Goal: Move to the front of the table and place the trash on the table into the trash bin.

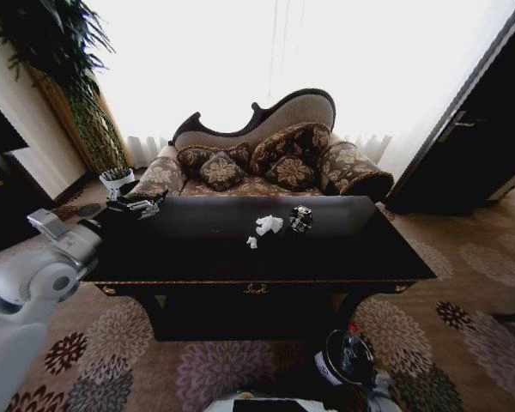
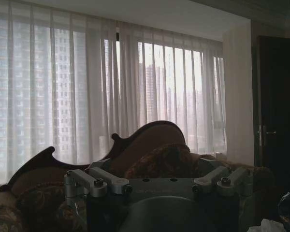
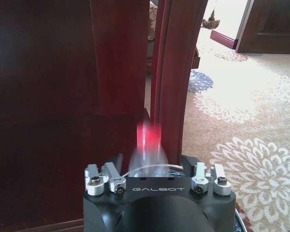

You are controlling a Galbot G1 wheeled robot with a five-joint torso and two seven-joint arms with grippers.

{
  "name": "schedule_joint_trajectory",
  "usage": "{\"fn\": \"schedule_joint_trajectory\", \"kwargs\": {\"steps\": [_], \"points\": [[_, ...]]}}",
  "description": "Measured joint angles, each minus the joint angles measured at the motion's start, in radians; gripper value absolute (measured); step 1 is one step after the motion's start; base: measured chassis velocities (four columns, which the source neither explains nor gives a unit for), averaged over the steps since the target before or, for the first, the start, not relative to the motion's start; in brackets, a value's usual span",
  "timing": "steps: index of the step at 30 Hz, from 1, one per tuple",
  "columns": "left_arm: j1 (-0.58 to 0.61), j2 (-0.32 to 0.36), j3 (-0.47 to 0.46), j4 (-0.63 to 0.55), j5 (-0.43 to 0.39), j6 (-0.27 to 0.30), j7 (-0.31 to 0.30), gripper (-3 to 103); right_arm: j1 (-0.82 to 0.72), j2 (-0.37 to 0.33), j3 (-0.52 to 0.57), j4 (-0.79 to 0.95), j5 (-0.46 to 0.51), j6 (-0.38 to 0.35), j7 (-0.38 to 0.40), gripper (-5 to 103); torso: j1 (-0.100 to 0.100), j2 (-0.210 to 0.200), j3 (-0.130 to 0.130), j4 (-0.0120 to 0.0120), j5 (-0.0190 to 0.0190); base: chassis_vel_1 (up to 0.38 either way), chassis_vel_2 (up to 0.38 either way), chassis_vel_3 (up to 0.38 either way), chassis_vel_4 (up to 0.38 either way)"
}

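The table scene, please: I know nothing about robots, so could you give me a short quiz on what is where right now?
1. True or false: the trash already lies inside the trash bin.
2. Where is the trash bin? A: on top of the table. B: low down in front of the table, on the robot's right. C: behind the table.
3. Short answer: over which corner of the table is the left gripper?

Key: 1 false, the trash lies on the table top. 2 B. 3 the far left corner.
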State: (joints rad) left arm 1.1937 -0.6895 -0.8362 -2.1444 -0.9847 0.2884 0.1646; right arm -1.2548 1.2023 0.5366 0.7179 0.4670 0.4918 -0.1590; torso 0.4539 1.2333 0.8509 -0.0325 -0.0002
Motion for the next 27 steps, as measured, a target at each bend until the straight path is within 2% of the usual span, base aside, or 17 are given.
{"fn": "schedule_joint_trajectory", "kwargs": {"steps": [1,2,5,6,7,8,14,20,23,27], "points": [[0.0,0.0,0.0,0.0,0.0,0.0,0.0,100,0.0,0.0,0.0,0.001,-0.001,0.0,0.0,68,0.0,0.0,0.0,0.0,-0.0001,0.0,0.0,0.0,0.0],[0.0,0.0,0.0,0.0,0.0,0.0,0.0,100,-0.001,0.0,0.001,0.003,-0.003,0.0,0.0,79,0.0,0.0,0.0,0.0,-0.0001,0.0,0.0,0.0,0.0],[0.0,-0.001,0.0,0.0,0.0,0.0,0.0,100,-0.003,0.001,0.001,0.007,-0.006,0.0,0.0,79,0.0,0.0,0.0,0.0,-0.0001,0.0,0.0,0.0,0.0],[0.0,-0.001,0.0,0.001,0.0,0.0,0.0,100,-0.005,0.002,0.002,0.012,-0.007,0.0,0.0,89,0.0,0.0,0.0,0.0001,-0.0001,0.0,0.0,0.0,0.0],[-0.001,-0.002,0.0,0.001,0.0,0.0,0.0,100,-0.009,0.003,0.004,0.018,-0.008,0.0,0.0,89,0.0,0.0,0.0,0.0,0.0,0.0,0.0,0.0,0.0],[-0.001,-0.003,0.0,0.002,0.0,0.0,0.0,100,-0.012,0.004,0.006,0.025,-0.011,0.001,0.0,98,0.0,0.0,0.0,0.0,0.0,0.0,0.0,0.0,0.0],[-0.002,-0.008,0.001,0.003,0.002,0.0,0.001,100,-0.04,0.006,0.031,0.075,-0.05,0.004,0.013,100,0.0,0.0,0.0,0.0003,0.0,0.0,0.0,0.0,0.0],[-0.01,-0.012,0.0,0.009,0.003,0.0,0.0,100,-0.122,0.011,0.077,0.163,-0.152,-0.011,0.045,100,0.0,0.0,0.0,-0.0001,0.0,0.0,0.0,0.0,0.0],[-0.024,-0.013,0.005,0.017,0.004,0.0,0.0,100,-0.198,0.019,0.102,0.256,-0.226,-0.009,0.07,100,0.0,0.0,0.0,0.0001,0.0,0.0,0.0,0.0,0.0],[-0.032,-0.017,0.014,0.02,0.008,0.0,0.0,100,-0.259,0.032,0.141,0.361,-0.25,-0.006,0.088,100,0.0,0.0,0.0,-0.0002,-0.0001,0.0,0.0,0.0,0.0]]}}
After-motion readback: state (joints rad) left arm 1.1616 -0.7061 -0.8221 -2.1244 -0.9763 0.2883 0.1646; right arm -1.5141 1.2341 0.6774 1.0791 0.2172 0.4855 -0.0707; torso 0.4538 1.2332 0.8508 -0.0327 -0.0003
